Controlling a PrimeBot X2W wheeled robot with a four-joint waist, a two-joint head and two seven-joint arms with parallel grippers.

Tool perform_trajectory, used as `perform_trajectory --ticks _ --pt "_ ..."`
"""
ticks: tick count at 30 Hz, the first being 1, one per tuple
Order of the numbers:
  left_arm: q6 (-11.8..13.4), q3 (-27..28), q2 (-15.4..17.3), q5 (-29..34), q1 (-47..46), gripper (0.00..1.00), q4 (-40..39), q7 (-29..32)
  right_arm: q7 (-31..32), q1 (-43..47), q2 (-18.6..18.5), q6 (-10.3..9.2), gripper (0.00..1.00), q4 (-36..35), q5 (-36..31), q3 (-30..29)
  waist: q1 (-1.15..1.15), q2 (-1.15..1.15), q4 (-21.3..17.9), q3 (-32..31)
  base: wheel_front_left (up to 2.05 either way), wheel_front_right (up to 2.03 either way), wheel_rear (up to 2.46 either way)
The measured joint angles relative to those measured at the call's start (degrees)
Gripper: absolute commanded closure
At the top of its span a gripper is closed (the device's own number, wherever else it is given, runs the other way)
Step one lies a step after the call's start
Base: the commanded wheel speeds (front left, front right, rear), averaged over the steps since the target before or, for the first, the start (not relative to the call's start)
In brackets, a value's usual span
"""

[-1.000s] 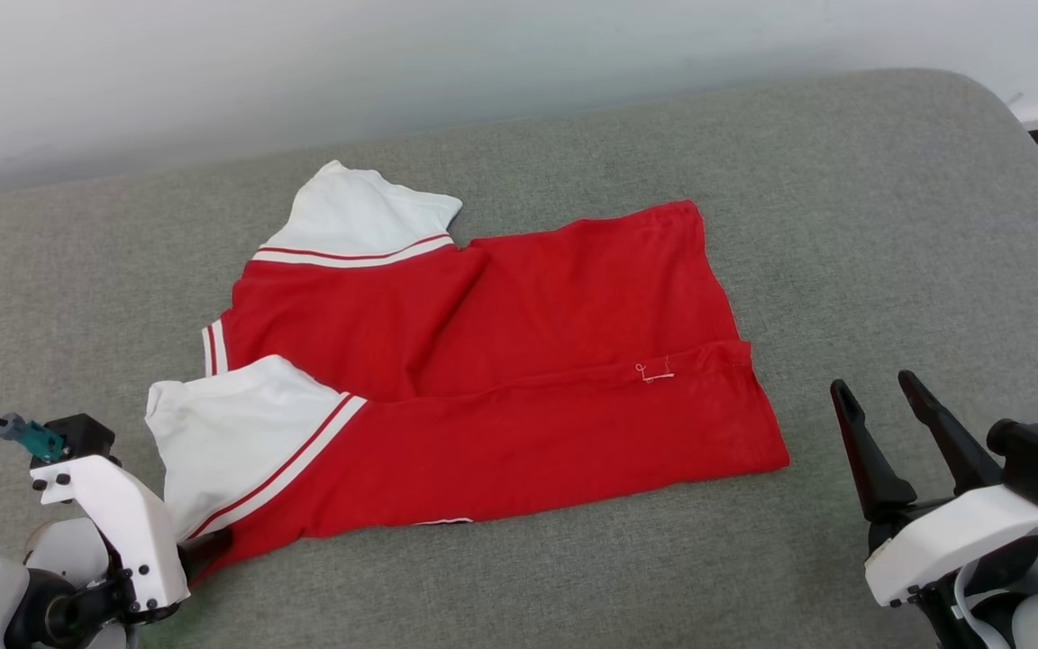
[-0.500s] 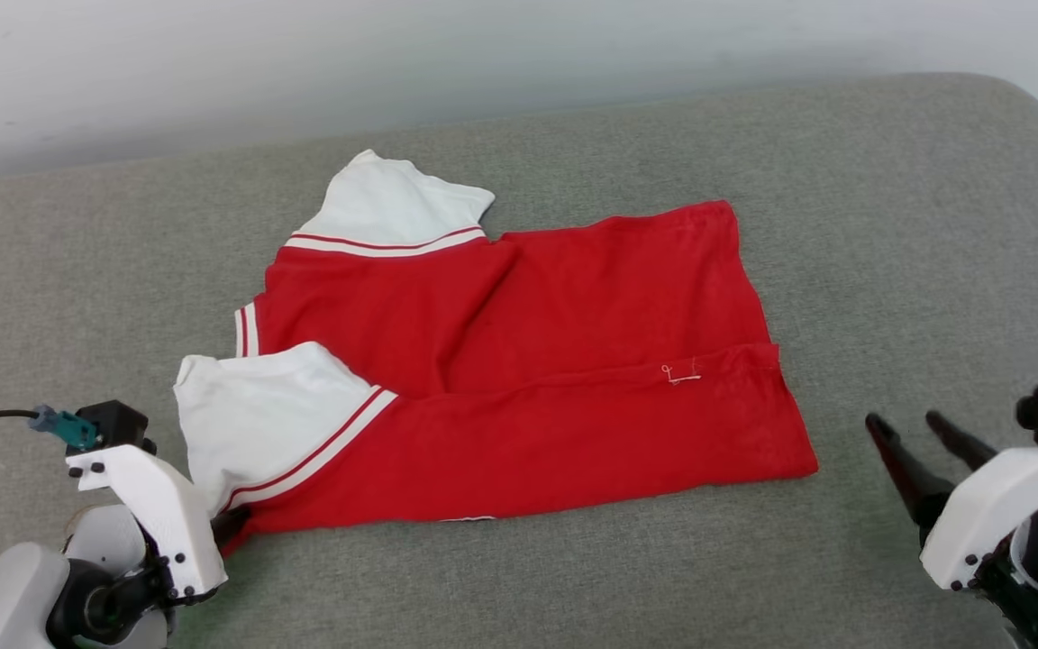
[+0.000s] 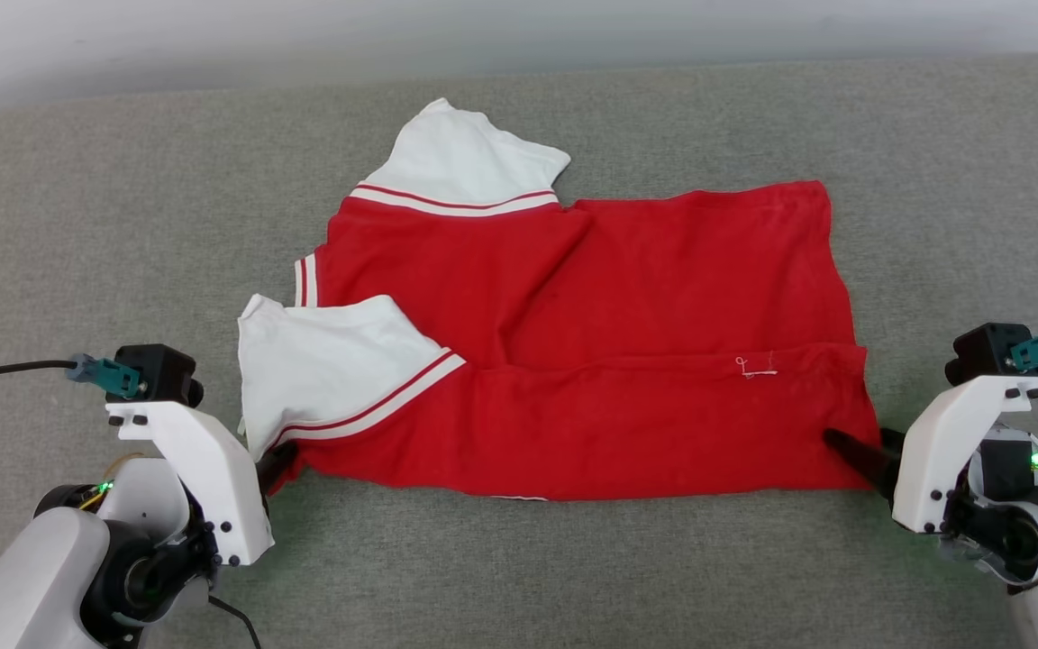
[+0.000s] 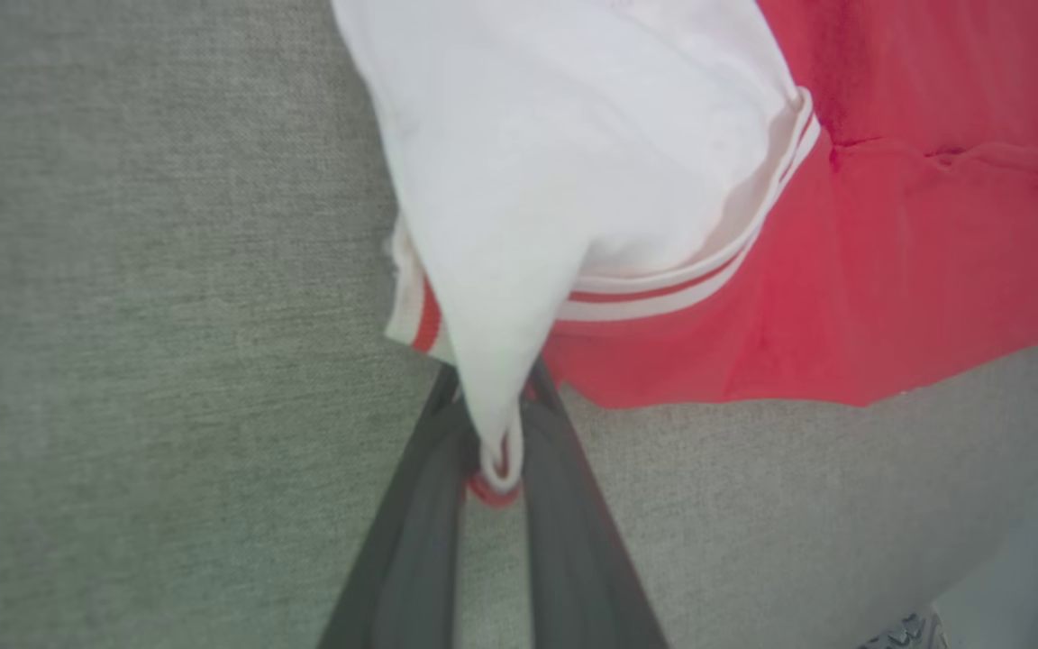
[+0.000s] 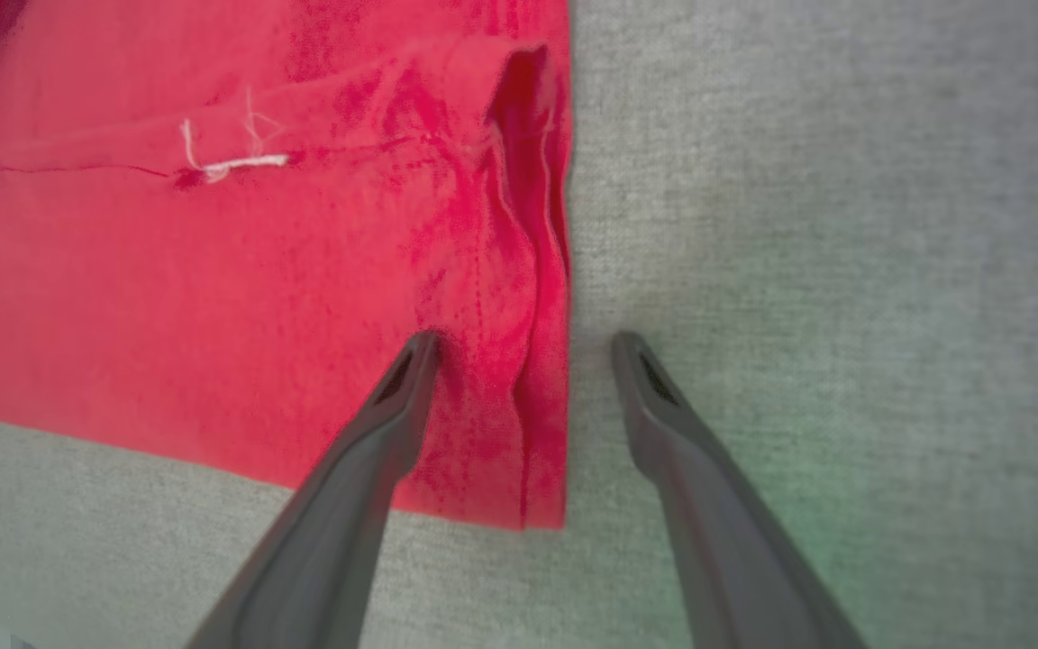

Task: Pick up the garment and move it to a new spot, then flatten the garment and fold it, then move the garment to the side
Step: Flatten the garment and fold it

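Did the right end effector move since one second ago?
Yes. The right end effector has come toward the red T-shirt: earlier apart from its hem, it now straddles the hem's near corner.

We see bright, even, diffuse light; the garment (image 3: pixel 627 361) throws only a thin, soft shadow along its near edge onto the grey cushion (image 3: pixel 519 559). The head view is sharp throughout. Both wrist views are softer: the left one washes out the red and blurs the dark fingers (image 4: pixel 411 559), and the right one carries a faint green cast on the cushion.
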Motion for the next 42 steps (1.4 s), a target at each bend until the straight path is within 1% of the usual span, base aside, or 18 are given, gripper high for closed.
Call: perform_trajectory --ticks 1,2,3,4,11,16,21,25,29,33,36,37,38,39,40,41,42 --pt "0.0 -0.1 -0.1 0.1 0.0 1.0 -0.3 -0.1 0.5 -0.6 0.1 0.0 0.0 0.8 0.2 0.2 0.0 0.0 0.3 0.3 0.0 0.0 0.0" --pt "0.2 -0.2 -0.2 0.3 0.0 1.0 -0.5 -0.1 1.3 -1.0 0.1 -0.01 0.35 1.6 0.5 0.3 0.0 0.0 0.6 0.6 0.0 0.0 0.0" --pt "0.2 -0.2 -0.2 0.3 0.0 1.0 -0.7 -0.2 1.8 -1.5 0.1 -0.02 0.86 2.3 1.2 0.2 0.0 0.0 0.9 0.8 0.0 0.0 0.0" --pt "0.4 -0.3 -0.2 0.4 0.0 1.0 -0.9 -0.3 2.1 -1.7 -0.1 -0.02 1.0 2.7 1.5 0.2 0.0 0.0 1.1 0.9 0.0 0.0 0.0" --pt "0.5 -0.5 -0.1 0.4 0.5 1.0 -1.4 -0.5 2.8 -2.6 -1.0 -0.01 1.0 3.3 3.0 2.3 0.0 0.0 1.0 -0.1 0.0 0.0 0.0" --pt "0.6 -0.5 -0.1 0.8 0.6 1.0 -2.1 -1.1 2.3 -2.5 -2.1 -0.01 1.0 2.0 3.1 3.7 0.0 0.0 0.8 -1.8 0.0 0.0 0.0" --pt "1.0 -0.5 0.2 0.8 2.5 1.0 -3.3 -1.8 1.8 -2.0 -3.2 -0.01 1.0 -0.9 3.1 4.7 0.0 0.0 0.6 -4.7 0.0 0.0 0.0" --pt "2.0 -0.3 0.5 0.5 5.5 1.0 -4.5 -2.3 1.8 0.4 -3.4 -0.01 1.0 -2.7 2.8 5.0 0.0 0.0 0.5 -7.9 0.0 0.0 0.0" --pt "3.2 -0.2 1.6 -0.1 10.0 1.0 -6.2 -2.3 2.5 4.2 -3.3 -0.01 1.0 -4.9 2.6 4.7 0.0 0.0 0.5 -11.5 0.0 0.0 0.0" --pt "4.4 -0.4 2.9 -1.1 14.6 1.0 -7.3 -1.4 3.5 8.9 -3.0 -0.01 1.0 -6.5 2.4 2.6 -0.01 0.0 0.6 -14.1 0.0 0.0 0.0" --pt "4.5 -0.8 3.2 -2.2 17.2 1.0 -7.1 -0.8 3.3 12.4 -1.8 -0.01 1.0 -6.5 2.0 0.5 -0.01 0.0 0.9 -14.7 0.0 0.0 0.0" --pt "4.4 -1.2 2.9 -2.2 17.5 1.0 -6.9 -0.8 3.2 13.3 -1.1 -0.01 0.8 -6.1 1.9 -0.2 -0.01 0.0 1.0 -14.7 0.0 0.0 0.0" --pt "4.1 -1.4 2.2 -2.3 17.6 1.0 -6.5 -1.0 2.5 14.2 -0.3 -0.01 0.36 -5.6 1.9 -0.8 -0.01 0.0 1.0 -14.5 0.0 0.0 0.0" --pt "3.8 -1.7 1.5 -2.3 17.6 0.87 -5.9 -1.4 1.4 15.0 0.5 -0.01 0.0 -5.2 1.8 -1.2 -0.01 0.0 1.0 -14.3 0.0 0.0 0.0" --pt "3.5 -2.1 1.0 -2.3 17.5 0.25 -5.2 -1.6 0.3 15.7 1.1 -0.01 0.0 -4.8 1.7 -1.4 -0.01 0.0 1.1 -14.2 0.0 0.0 0.0" --pt "3.2 -2.3 0.6 -2.2 17.3 0.0 -4.3 -1.7 -0.8 16.1 1.3 -0.01 0.0 -4.8 1.7 -1.4 -0.01 0.0 1.1 -14.0 0.0 0.0 0.0" --pt "2.9 -2.3 0.1 -2.2 17.0 0.0 -3.6 -2.4 -2.3 16.3 1.5 -0.01 0.0 -5.0 1.8 -1.4 -0.01 0.0 1.0 -13.8 0.0 0.0 0.0"
